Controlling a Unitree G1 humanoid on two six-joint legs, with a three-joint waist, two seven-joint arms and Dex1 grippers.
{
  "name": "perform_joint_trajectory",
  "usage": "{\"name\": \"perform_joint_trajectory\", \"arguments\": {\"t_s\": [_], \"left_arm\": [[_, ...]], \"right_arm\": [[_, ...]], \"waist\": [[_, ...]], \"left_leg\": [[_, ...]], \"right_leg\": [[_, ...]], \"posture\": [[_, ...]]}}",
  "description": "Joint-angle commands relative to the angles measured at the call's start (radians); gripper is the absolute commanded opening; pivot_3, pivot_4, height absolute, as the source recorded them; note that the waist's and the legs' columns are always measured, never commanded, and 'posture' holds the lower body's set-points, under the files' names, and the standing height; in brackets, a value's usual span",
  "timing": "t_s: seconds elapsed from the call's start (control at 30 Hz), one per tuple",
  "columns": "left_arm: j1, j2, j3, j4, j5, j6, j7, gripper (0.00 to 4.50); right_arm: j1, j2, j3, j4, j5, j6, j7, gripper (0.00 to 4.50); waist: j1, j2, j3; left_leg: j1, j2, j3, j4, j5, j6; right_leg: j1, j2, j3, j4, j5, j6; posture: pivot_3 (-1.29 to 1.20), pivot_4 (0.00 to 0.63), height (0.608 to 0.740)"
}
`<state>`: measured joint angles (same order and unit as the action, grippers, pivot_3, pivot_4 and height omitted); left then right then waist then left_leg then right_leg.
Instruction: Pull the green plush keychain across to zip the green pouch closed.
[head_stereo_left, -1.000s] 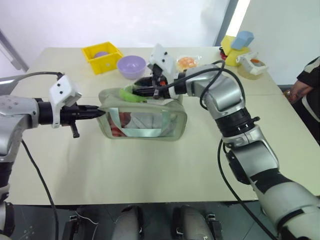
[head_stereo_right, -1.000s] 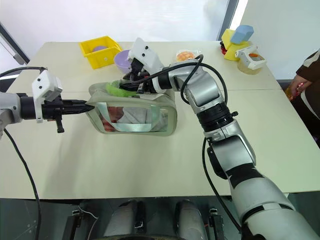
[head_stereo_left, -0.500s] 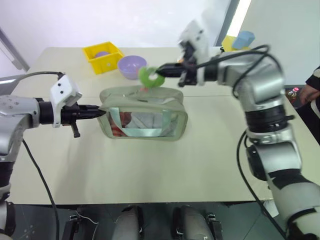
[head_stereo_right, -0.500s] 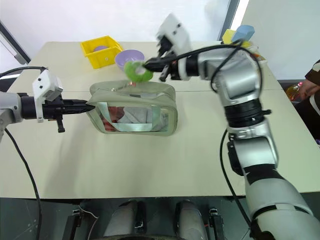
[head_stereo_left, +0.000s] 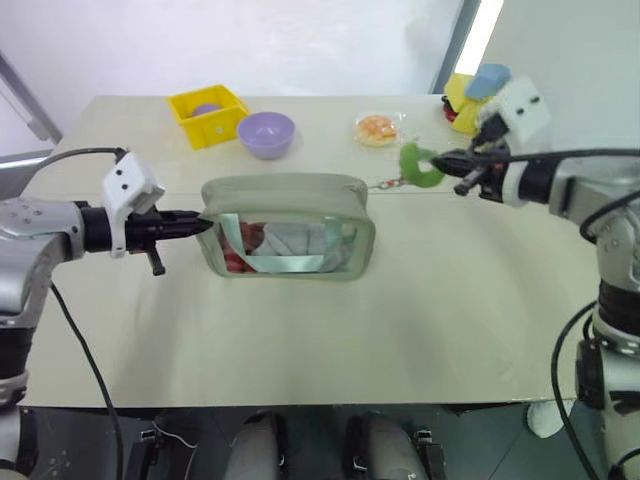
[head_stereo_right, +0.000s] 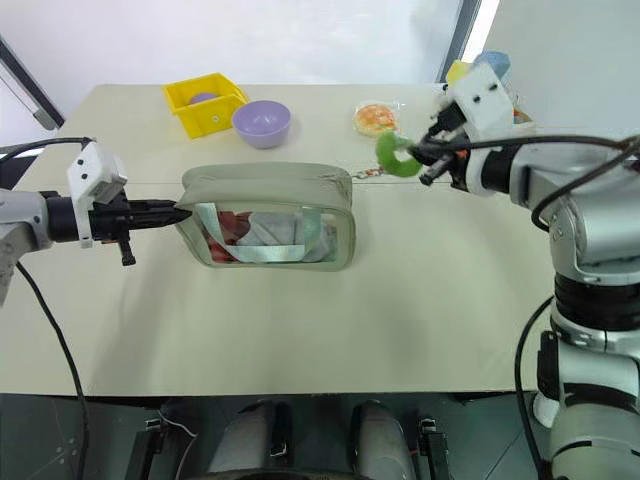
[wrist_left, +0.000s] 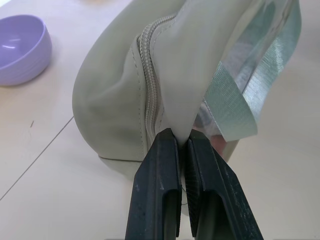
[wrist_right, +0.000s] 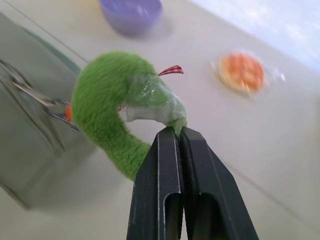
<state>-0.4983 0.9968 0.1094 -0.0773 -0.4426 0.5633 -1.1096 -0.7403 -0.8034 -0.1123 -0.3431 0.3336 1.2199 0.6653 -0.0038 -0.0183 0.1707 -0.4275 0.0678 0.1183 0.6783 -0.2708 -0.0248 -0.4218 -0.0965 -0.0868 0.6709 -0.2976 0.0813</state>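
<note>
Our left pincer (head_stereo_left: 203, 224) pinches the green pouch (head_stereo_left: 288, 227); our right pincer (head_stereo_left: 447, 166) grips the green plush keychain (head_stereo_left: 420, 166), chain taut beyond the pouch. Further pulling may snap it.

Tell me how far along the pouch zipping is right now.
Mostly done: the green pouch shows a closed zipper line along its top. In hand: the right gripper holds the green plush keychain out past the pouch's end, while the left gripper pinches the opposite end. Left: letting go.

green pouch (head_stereo_left: 285, 192): matt cloth, clear glossy plastic window | green plush keychain (wrist_right: 107, 107): fuzzy
</note>
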Motion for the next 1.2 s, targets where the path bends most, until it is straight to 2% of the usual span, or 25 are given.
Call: {"name": "perform_joint_trajectory", "arguments": {"t_s": [0.03,0.17,0.43,0.67,0.7,0.8,0.97,1.0,1.03,1.1,1.2], "left_arm": [[0.005,-0.009,-0.025,-0.005,0.010,0.020,0.002,0.00],[0.012,-0.015,-0.028,-0.020,0.012,0.030,0.012,0.00],[0.057,-0.028,-0.011,-0.087,-0.006,0.067,0.047,0.00],[0.064,-0.035,-0.002,-0.098,-0.004,0.077,0.072,0.00],[0.062,-0.041,0.001,-0.096,-0.003,0.079,0.083,0.00],[0.041,-0.047,0.017,-0.072,-0.008,0.082,0.093,1.07],[0.053,0.010,0.095,-0.031,-0.043,0.113,0.056,3.61],[0.064,0.024,0.117,-0.029,-0.056,0.125,0.046,4.07],[0.074,0.035,0.136,-0.030,-0.068,0.136,0.041,4.47],[0.091,0.050,0.173,-0.041,-0.078,0.159,0.057,4.47],[0.137,0.067,0.225,-0.081,-0.083,0.202,0.092,4.47]], "right_arm": [[0.065,0.009,-0.028,-0.057,0.007,0.000,-0.041,0.03],[0.228,0.108,0.046,-0.039,-0.010,-0.067,-0.100,0.03],[0.323,0.286,0.174,0.070,-0.045,-0.177,-0.185,0.03],[0.276,0.241,0.242,0.181,-0.115,-0.322,-0.151,0.03],[0.267,0.236,0.234,0.180,-0.108,-0.330,-0.139,0.30],[0.228,0.180,0.190,0.141,-0.059,-0.312,-0.066,1.35],[0.197,0.019,0.091,0.010,0.070,-0.207,0.086,4.06],[0.194,-0.009,0.074,-0.013,0.099,-0.179,0.109,4.48],[0.192,-0.032,0.062,-0.036,0.124,-0.157,0.127,4.50],[0.180,-0.060,0.039,-0.089,0.168,-0.122,0.144,4.50],[0.134,-0.037,-0.026,-0.175,0.309,0.009,0.150,4.50]], "waist": [[0.001,0.000,0.000],[0.008,-0.001,-0.001],[0.015,0.000,-0.002],[0.014,0.000,-0.003],[0.014,0.000,-0.003],[0.014,0.000,-0.003],[0.014,0.000,-0.002],[0.013,0.000,-0.002],[0.011,0.000,-0.002],[0.009,0.000,-0.002],[0.005,0.000,-0.002]], "left_leg": [[0.000,0.000,0.000,0.000,0.000,0.000],[0.001,0.000,-0.001,0.000,0.000,0.000],[0.002,0.000,-0.002,0.000,0.000,0.000],[0.011,-0.001,-0.003,0.000,-0.003,0.006],[0.011,0.000,-0.003,-0.001,-0.004,0.006],[0.011,-0.001,-0.005,-0.001,-0.004,0.006],[0.002,0.000,-0.006,0.000,-0.002,0.003],[0.001,0.000,-0.005,0.000,-0.002,0.003],[0.001,0.000,-0.006,0.000,-0.002,0.003],[0.002,0.000,-0.006,0.000,-0.003,0.004],[0.002,0.000,-0.006,0.000,-0.004,0.007]], "right_leg": [[0.000,0.000,0.000,0.000,0.000,0.000],[0.002,0.000,0.000,-0.001,0.000,0.000],[0.004,0.000,-0.001,-0.002,0.000,0.000],[0.014,0.000,-0.001,-0.005,0.000,0.000],[0.014,0.000,-0.001,-0.005,0.000,0.000],[0.014,0.000,-0.001,-0.005,0.000,0.000],[0.006,0.000,-0.002,-0.005,0.000,0.000],[0.004,0.000,-0.002,-0.004,0.000,0.000],[0.004,0.000,-0.002,-0.004,0.000,0.000],[0.005,0.001,-0.002,-0.004,0.000,0.000],[0.005,0.000,-0.002,-0.004,0.000,0.000]], "posture": [[0.00,0.150,0.739],[0.00,0.150,0.739],[0.00,0.150,0.739],[0.00,0.150,0.739],[0.00,0.150,0.739],[0.00,0.150,0.739],[0.00,0.150,0.739],[0.00,0.150,0.739],[0.00,0.150,0.739],[0.00,0.150,0.739],[0.00,0.150,0.739]]}}
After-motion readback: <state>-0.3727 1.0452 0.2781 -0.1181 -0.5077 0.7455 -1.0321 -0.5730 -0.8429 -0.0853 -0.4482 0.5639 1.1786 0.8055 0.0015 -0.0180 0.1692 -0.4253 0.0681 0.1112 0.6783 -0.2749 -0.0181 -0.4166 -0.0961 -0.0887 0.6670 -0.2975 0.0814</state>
